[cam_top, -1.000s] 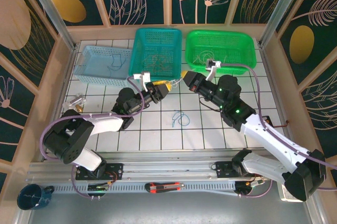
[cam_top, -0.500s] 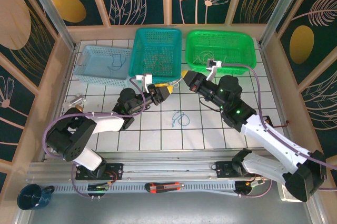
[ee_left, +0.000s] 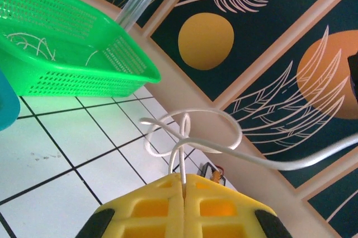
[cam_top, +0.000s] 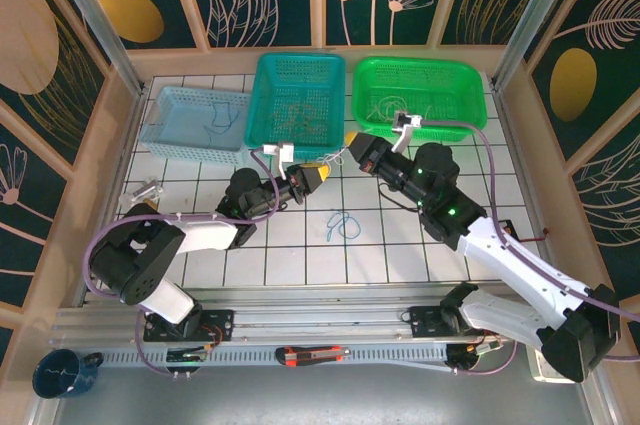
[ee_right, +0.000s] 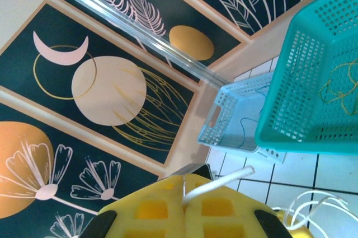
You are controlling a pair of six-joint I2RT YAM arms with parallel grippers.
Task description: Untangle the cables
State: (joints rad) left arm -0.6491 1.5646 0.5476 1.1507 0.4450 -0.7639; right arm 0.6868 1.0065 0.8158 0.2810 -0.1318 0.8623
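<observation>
both tools clenched on one white cable above the bench

in the top view the left tool (cam_top: 322, 176) and the right tool (cam_top: 352, 142) sit close together at the centre of the frame. they are over the white tiled bench (cam_top: 300, 260), just below the teal basket (cam_top: 265, 85) and the green basket (cam_top: 420, 62).

the left wrist view shows the left tool's yellow fingers (ee_left: 151, 204) pressed together and pinching a white cable (ee_left: 185, 126). the cable rises from the seam between them, crosses itself in a loose loop and runs off to the right edge of the frame. the green basket stands at the upper left of that view.

in the right wrist view the right tool is likewise clenched, with a short end of the white cable sticking out up and to the right of the seam. more of it curls at the lower right corner. from above the cable is too thin to trace between the two tools.

the rest of the cables lie apart from the tools. a blue cable (cam_top: 343, 225) is curled on the bench just below them, touching neither. a blue wire (cam_top: 222, 125) lies in the light blue basket (cam_top: 165, 110) at upper left. brownish-yellow wires (cam_top: 300, 117) lie in the teal basket and whitish wires (cam_top: 392, 105) in the green one.

a dark blue mug (cam_top: 60, 373) stands in the lower left corner.
</observation>
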